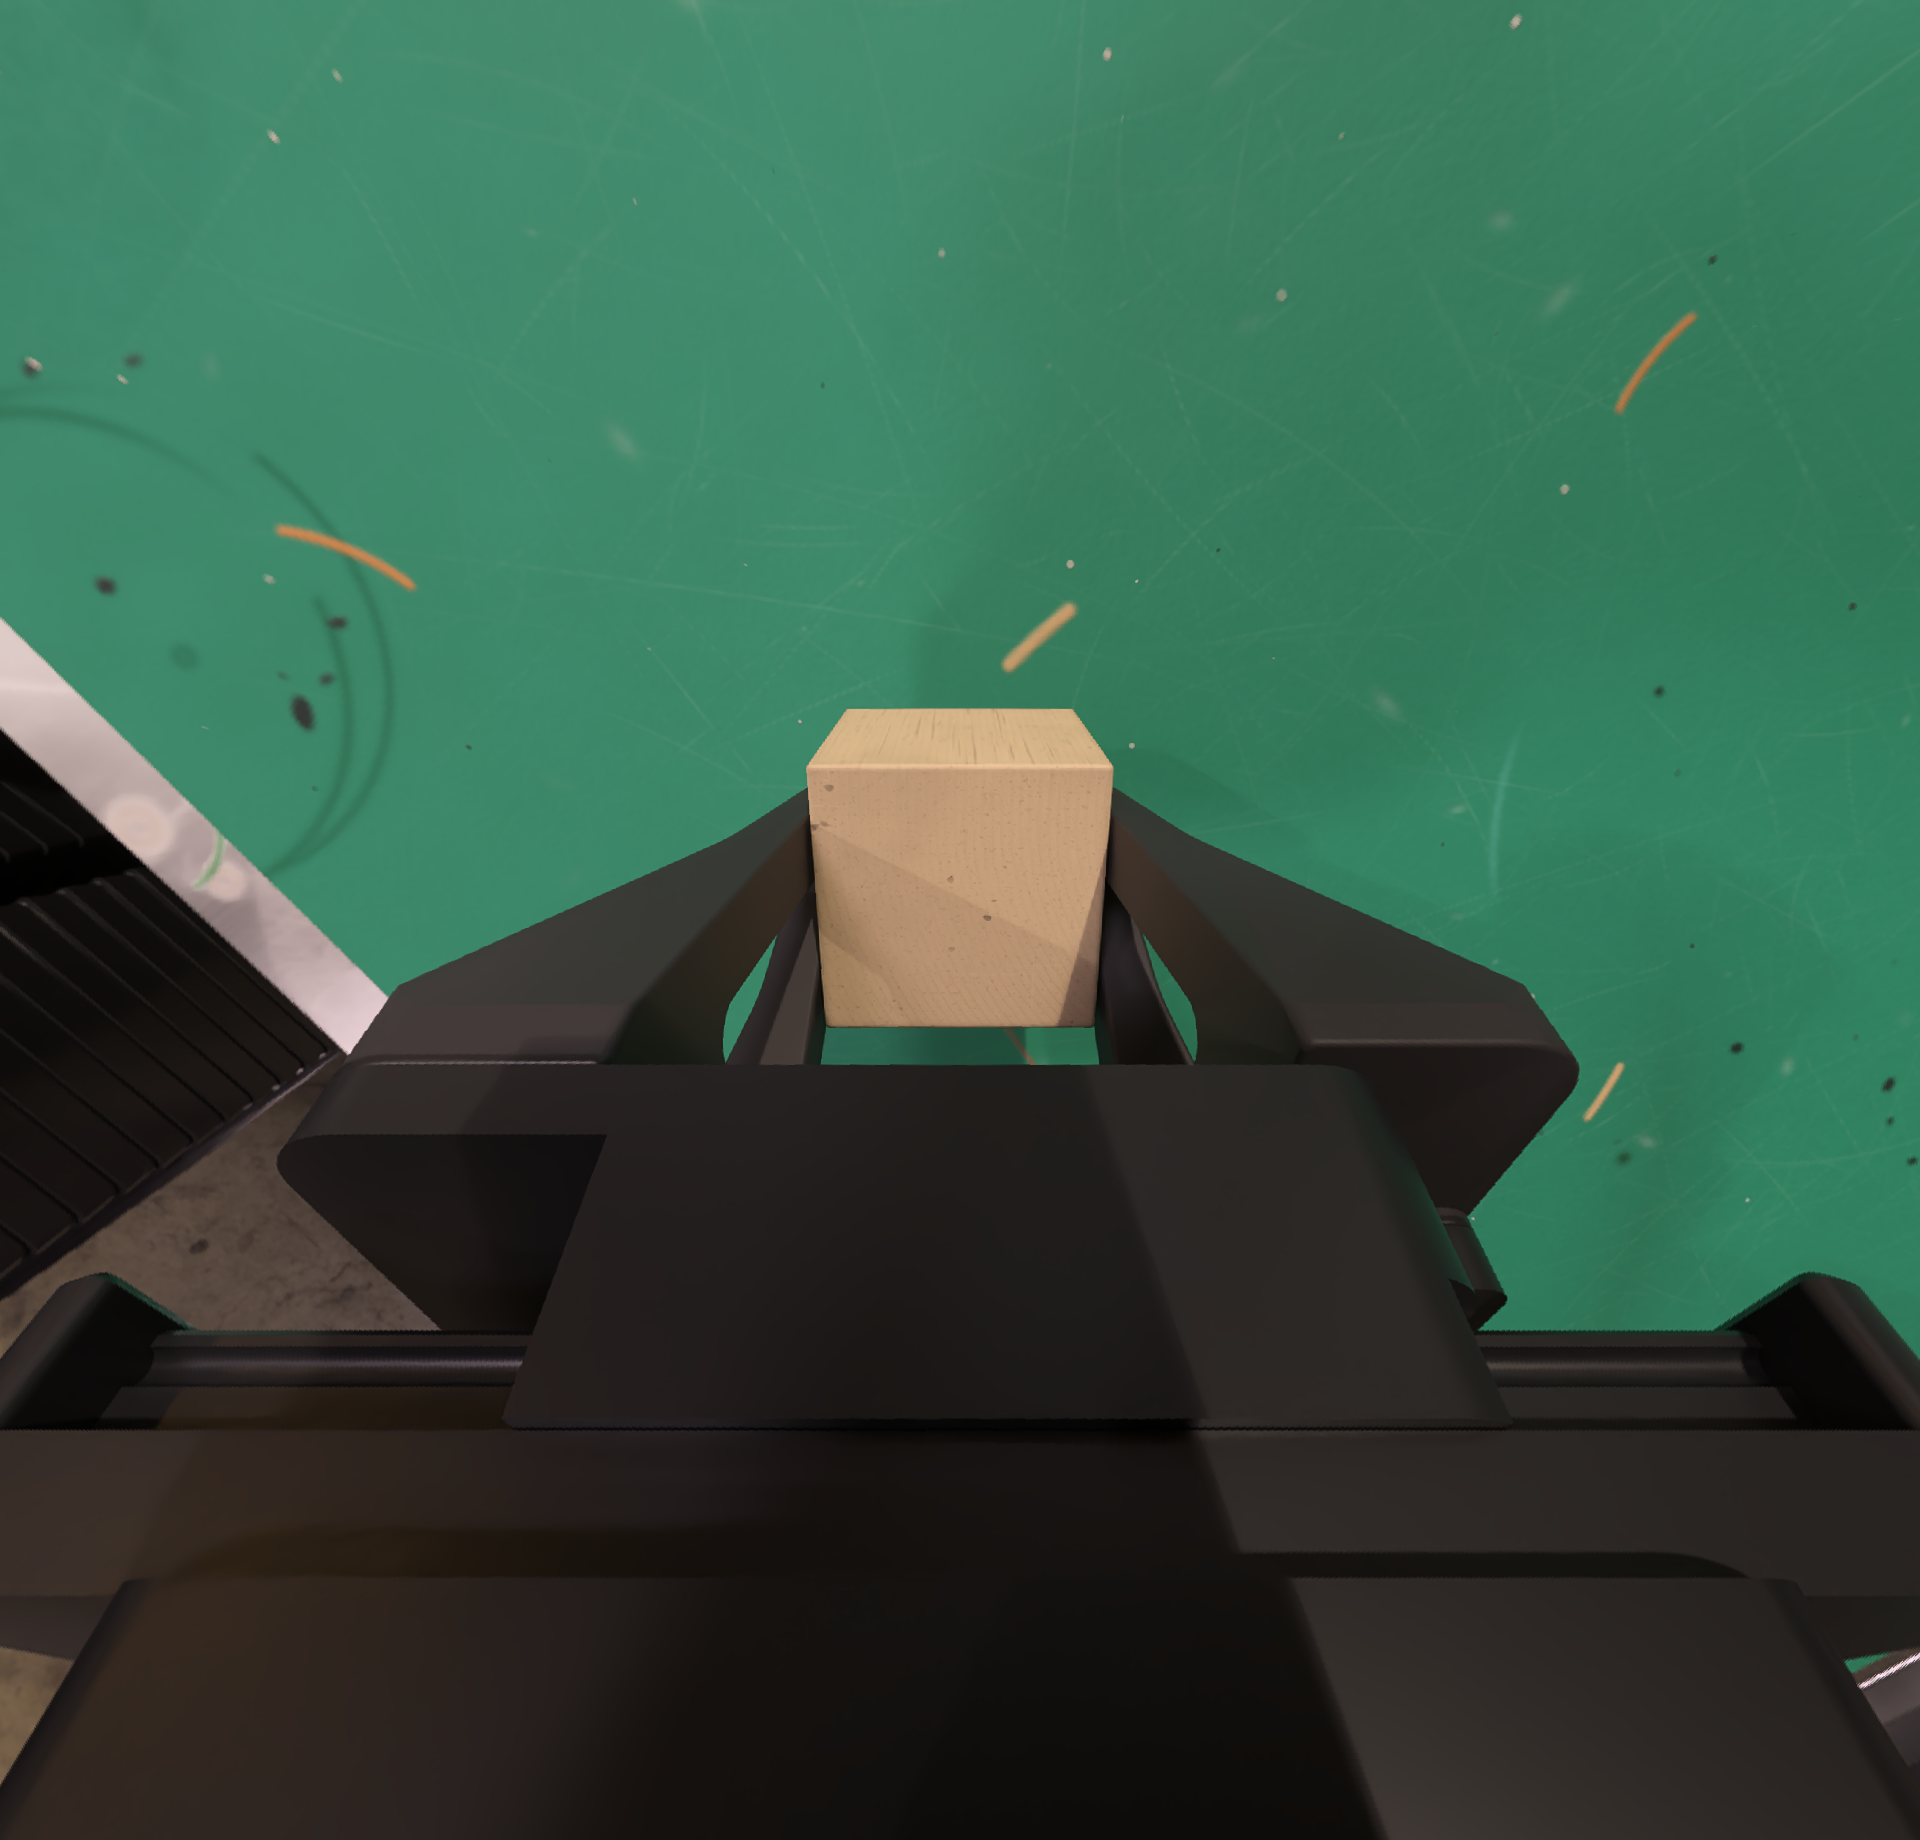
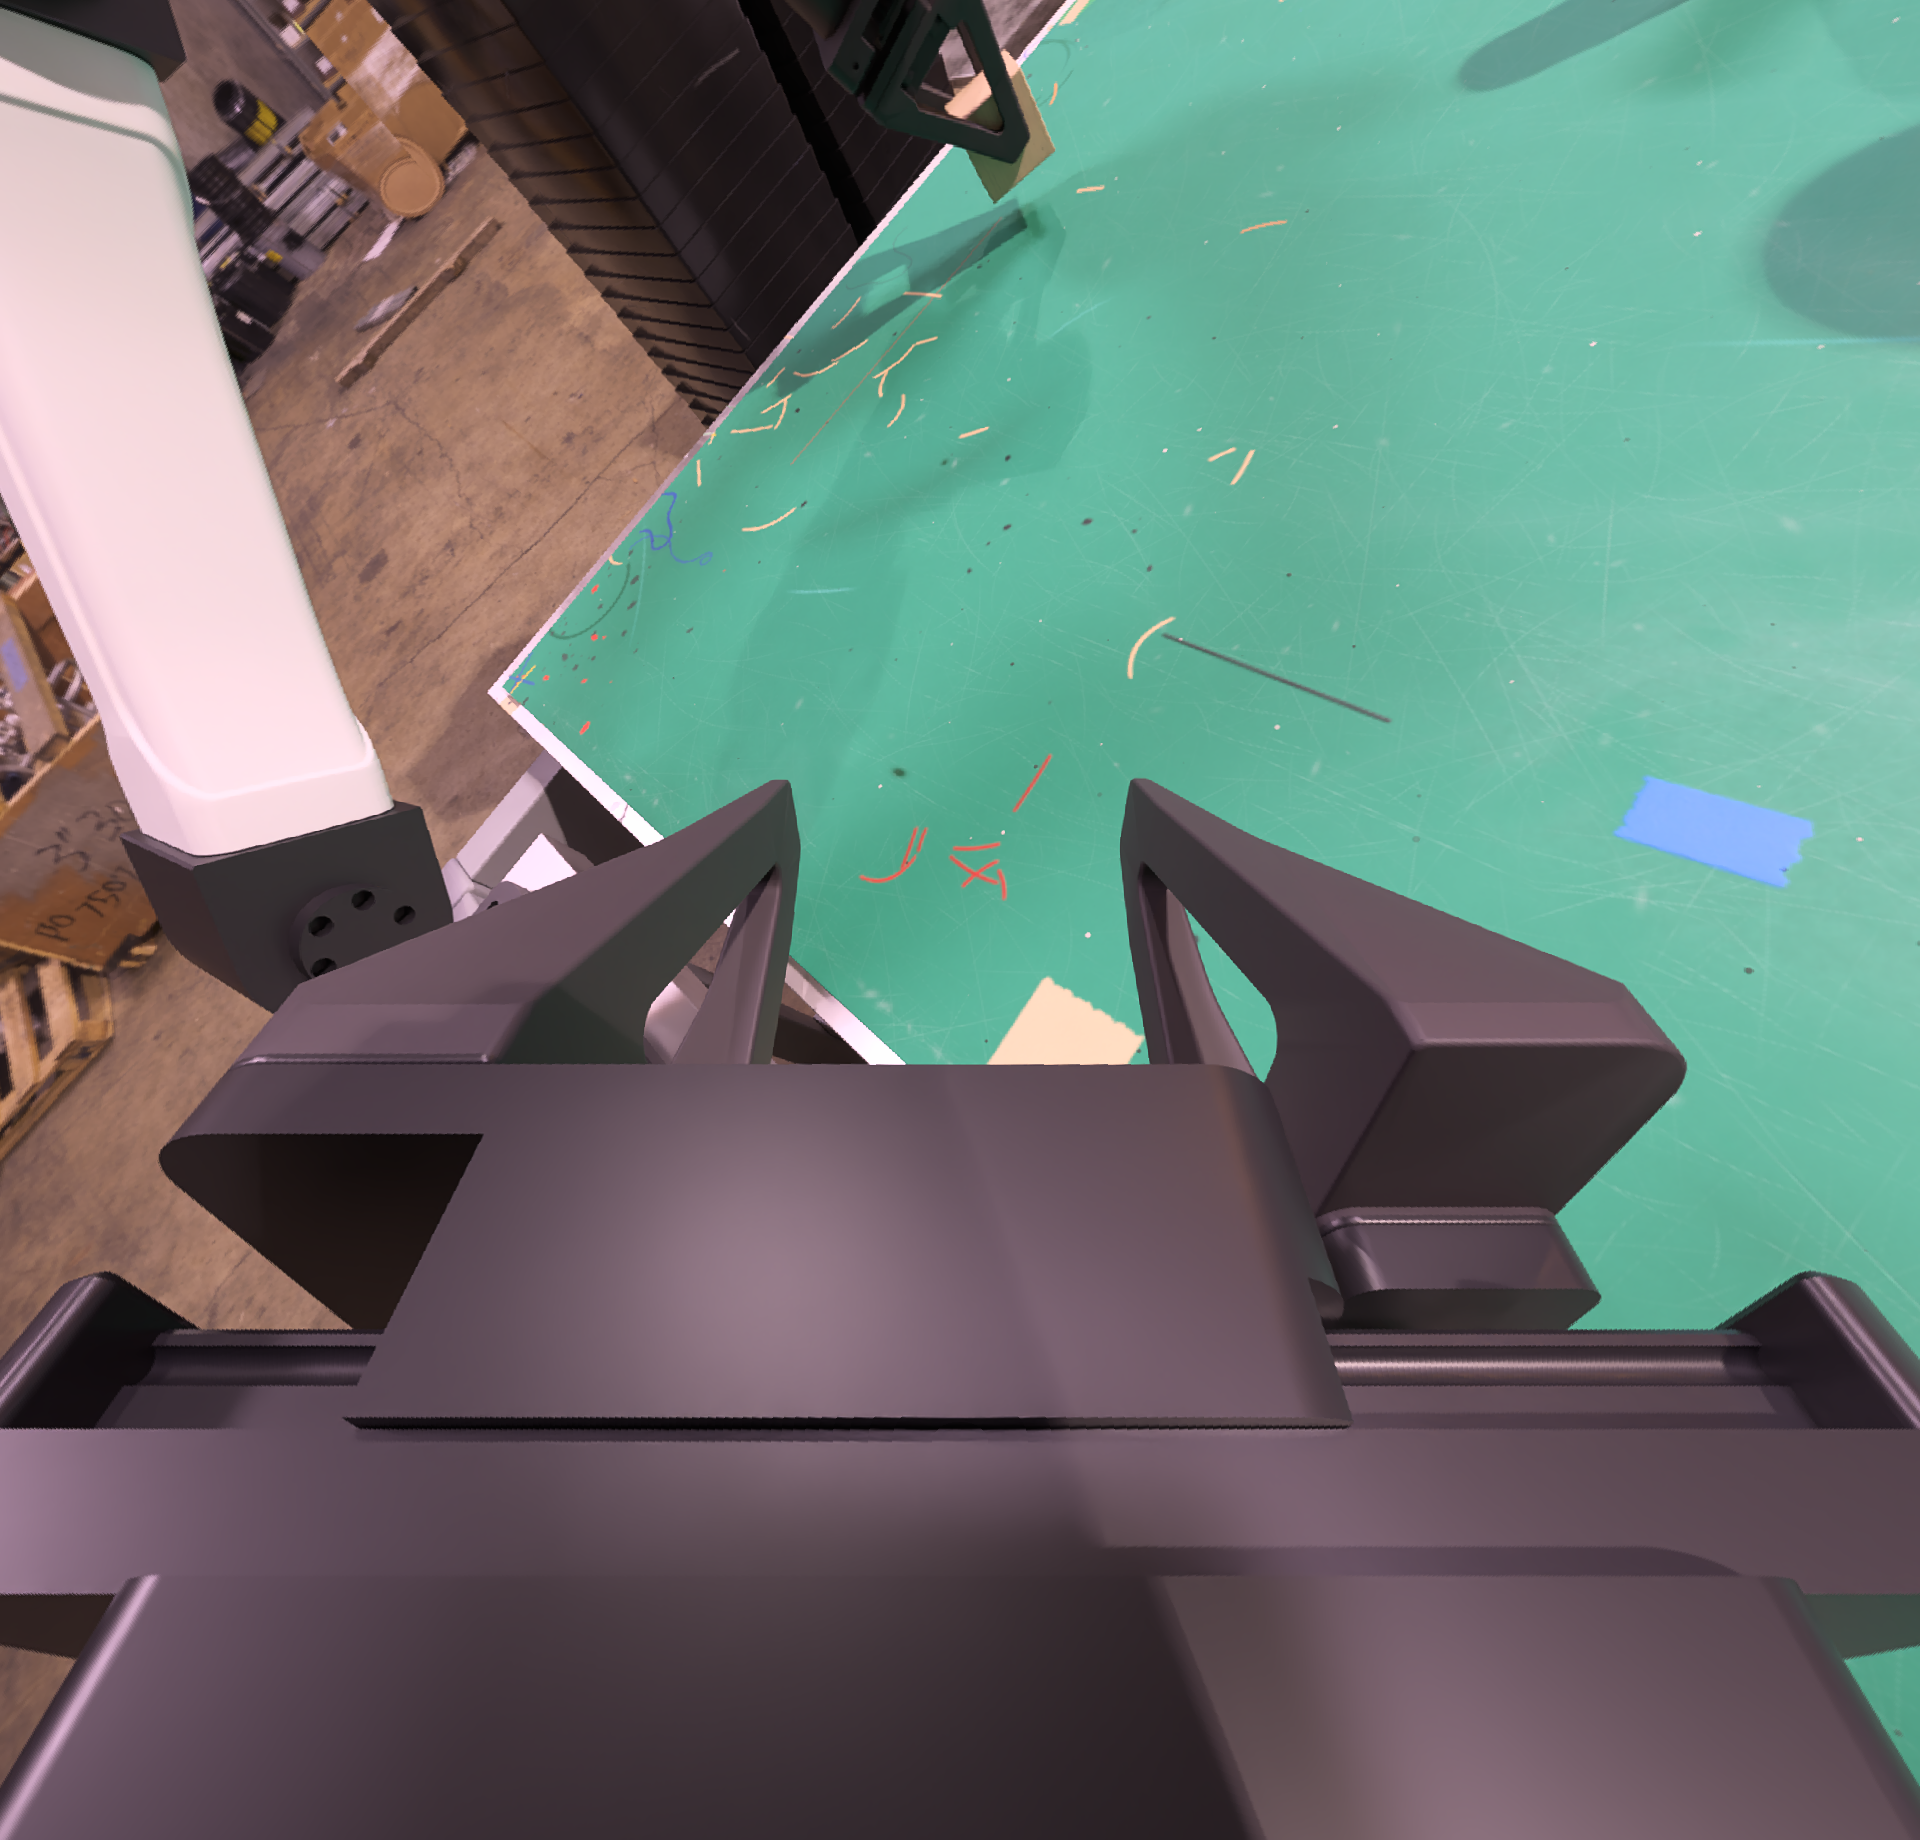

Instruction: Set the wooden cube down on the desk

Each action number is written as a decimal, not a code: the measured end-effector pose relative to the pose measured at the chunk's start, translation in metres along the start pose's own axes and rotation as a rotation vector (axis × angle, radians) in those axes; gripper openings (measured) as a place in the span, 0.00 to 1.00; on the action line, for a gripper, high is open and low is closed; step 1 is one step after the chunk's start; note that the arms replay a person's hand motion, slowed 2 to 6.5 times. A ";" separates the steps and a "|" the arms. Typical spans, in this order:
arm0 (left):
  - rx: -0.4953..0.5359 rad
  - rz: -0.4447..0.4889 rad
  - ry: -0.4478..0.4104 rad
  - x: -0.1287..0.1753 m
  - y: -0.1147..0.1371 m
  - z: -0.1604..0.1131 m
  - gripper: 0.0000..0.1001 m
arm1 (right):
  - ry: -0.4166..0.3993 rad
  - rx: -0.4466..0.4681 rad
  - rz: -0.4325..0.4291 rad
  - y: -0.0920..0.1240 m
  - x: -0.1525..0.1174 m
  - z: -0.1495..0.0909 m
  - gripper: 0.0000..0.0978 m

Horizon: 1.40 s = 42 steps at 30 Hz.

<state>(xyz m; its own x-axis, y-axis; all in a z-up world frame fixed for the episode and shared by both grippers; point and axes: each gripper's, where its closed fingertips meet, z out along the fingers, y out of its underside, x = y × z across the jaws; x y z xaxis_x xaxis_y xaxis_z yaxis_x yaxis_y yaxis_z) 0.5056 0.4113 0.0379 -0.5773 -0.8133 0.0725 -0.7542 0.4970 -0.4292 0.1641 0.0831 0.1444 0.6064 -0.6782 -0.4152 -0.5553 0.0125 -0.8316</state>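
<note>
My left gripper (image 1: 961, 803) is shut on the light wooden cube (image 1: 958, 886), with one finger pressed on each side face. It holds the cube above the green desk (image 1: 1039, 284). In the right wrist view the left gripper (image 2: 961, 112) and the cube (image 2: 1023, 140) show far off at the top, near the desk's left edge, with their shadow on the desk below. My right gripper (image 2: 958, 788) is open and empty, hovering over the near corner of the desk (image 2: 1351, 440).
A blue tape strip (image 2: 1714, 832) lies on the desk at the right. A beige flat patch (image 2: 1065, 1027) lies just in front of my right gripper. A black slatted wall (image 1: 114, 1042) runs beside the desk's left edge. A white arm link (image 2: 156, 440) stands at the left.
</note>
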 end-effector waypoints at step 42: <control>0.062 1.143 0.333 0.422 -0.148 -0.040 0.38 | 0.130 0.163 0.146 0.049 0.025 -0.078 0.53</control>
<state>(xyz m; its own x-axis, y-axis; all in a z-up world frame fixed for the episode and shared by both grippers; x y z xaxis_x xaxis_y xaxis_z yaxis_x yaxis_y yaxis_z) 0.3611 0.0070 0.1681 -0.9646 0.2141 -0.1541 0.2609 0.8597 -0.4391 0.1080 0.0093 0.1223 0.4420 -0.7493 -0.4932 -0.5262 0.2288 -0.8190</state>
